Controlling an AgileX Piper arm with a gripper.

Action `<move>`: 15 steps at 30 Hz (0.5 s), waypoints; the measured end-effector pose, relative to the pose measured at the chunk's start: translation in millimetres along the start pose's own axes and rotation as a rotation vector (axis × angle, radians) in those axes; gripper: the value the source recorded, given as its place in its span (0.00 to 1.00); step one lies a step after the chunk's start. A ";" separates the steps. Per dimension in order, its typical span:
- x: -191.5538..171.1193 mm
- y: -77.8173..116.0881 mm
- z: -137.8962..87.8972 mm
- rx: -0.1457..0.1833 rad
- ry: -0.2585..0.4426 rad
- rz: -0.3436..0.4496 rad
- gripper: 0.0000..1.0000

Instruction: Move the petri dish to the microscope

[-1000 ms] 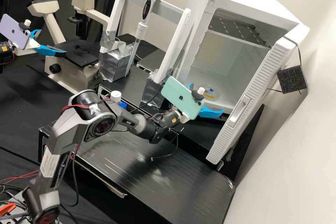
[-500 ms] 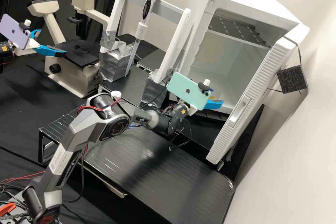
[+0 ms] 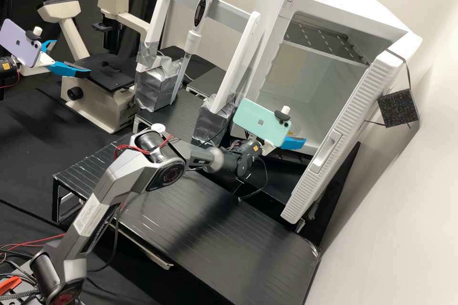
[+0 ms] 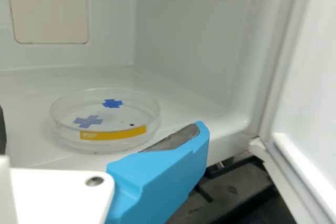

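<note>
In the high view the gripper (image 3: pixel 293 143) is at the mouth of the white incubator, one blue finger showing past the green phone. The petri dish (image 3: pixel 295 130) lies on the incubator floor, mostly hidden behind that phone. In the wrist view the gripper (image 4: pixel 102 128) stands open, with one blue finger near the dish and a dark bit of the other at the edge. The clear petri dish (image 4: pixel 105 120), marked with blue crosses and a yellow strip, rests flat, not gripped. The beige microscope (image 3: pixel 98 109) has a black stage (image 3: pixel 106 72).
The incubator door (image 3: pixel 341 138) hangs open beside the gripper. A white frame (image 3: pixel 237 64) with a pipette (image 3: pixel 193 40) stands between incubator and microscope. Another arm's blue finger (image 3: pixel 67 69) is close to the microscope stage. A low black platform (image 3: pixel 205 219) lies below the arm.
The arm has extended to the right, carrying the gripper and phone rightward and slightly down across the incubator mouth. The phone now covers most of the dish, which was visible before.
</note>
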State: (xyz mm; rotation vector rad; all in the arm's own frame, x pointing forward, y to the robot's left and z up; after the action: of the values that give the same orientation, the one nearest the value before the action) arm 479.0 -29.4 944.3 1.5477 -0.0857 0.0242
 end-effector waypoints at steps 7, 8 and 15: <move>10.5 0.1 -3.1 0.005 0.001 -0.020 1.00; 11.4 0.4 -3.7 0.011 0.005 -0.022 1.00; 14.4 -1.9 -4.0 0.014 0.006 -0.061 0.00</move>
State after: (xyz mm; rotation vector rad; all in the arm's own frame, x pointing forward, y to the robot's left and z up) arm 493.6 -26.0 943.4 1.5636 -0.0338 -0.0187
